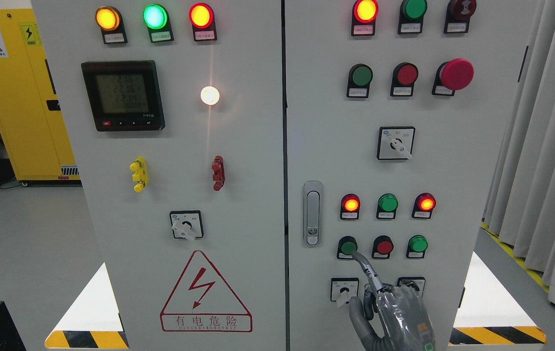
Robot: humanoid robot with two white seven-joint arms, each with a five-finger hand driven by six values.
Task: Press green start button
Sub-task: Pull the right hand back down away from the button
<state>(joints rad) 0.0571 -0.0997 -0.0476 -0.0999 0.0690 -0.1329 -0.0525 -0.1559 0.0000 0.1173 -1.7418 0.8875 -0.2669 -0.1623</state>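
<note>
Low in the frame's right half, we see our right hand [394, 312] clenched, grasping nothing, its extended index fingertip [355, 254] touching the green start button [348, 246] on the cabinet door [452, 170].

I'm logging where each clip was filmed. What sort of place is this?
Probably an industrial or electrical training room: a grey control cabinet with lit indicator lamps, push buttons and a high-voltage warning sign, plus a yellow safety cabinet. The right hand points a finger at a green button.
</note>
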